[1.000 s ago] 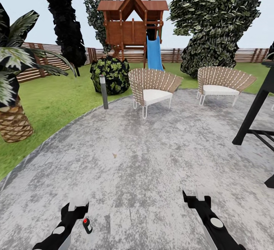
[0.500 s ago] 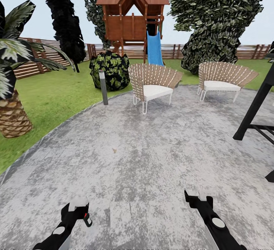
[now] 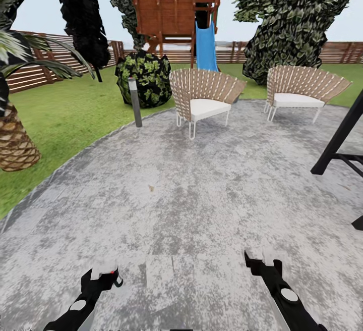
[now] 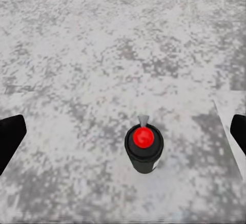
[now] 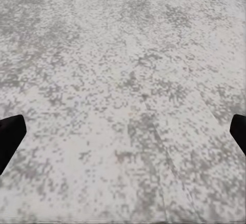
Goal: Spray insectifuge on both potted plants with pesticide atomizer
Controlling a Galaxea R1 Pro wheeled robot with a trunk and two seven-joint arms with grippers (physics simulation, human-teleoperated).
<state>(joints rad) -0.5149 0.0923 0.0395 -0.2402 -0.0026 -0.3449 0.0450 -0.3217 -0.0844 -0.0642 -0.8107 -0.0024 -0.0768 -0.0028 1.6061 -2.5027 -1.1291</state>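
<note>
The pesticide atomizer stands upright on the mottled grey patio. The left wrist view looks down on its dark body, red cap and whitish nozzle, between the wide-apart black fingers. In the head view my left gripper hangs open right over it, and only a sliver of the atomizer shows beside the fingers. My right gripper is open over bare paving, holding nothing. The two potted plants are out of view.
Two slatted chairs stand at the patio's far side, with a grey bollard light and a round dark bush to their left. A palm trunk rises on the lawn at left. A black frame stands at right.
The whole head view has shifted, so the camera has tilted down. The atomizer, earlier beside the left gripper, now sits almost hidden under it. Both grippers stay open.
</note>
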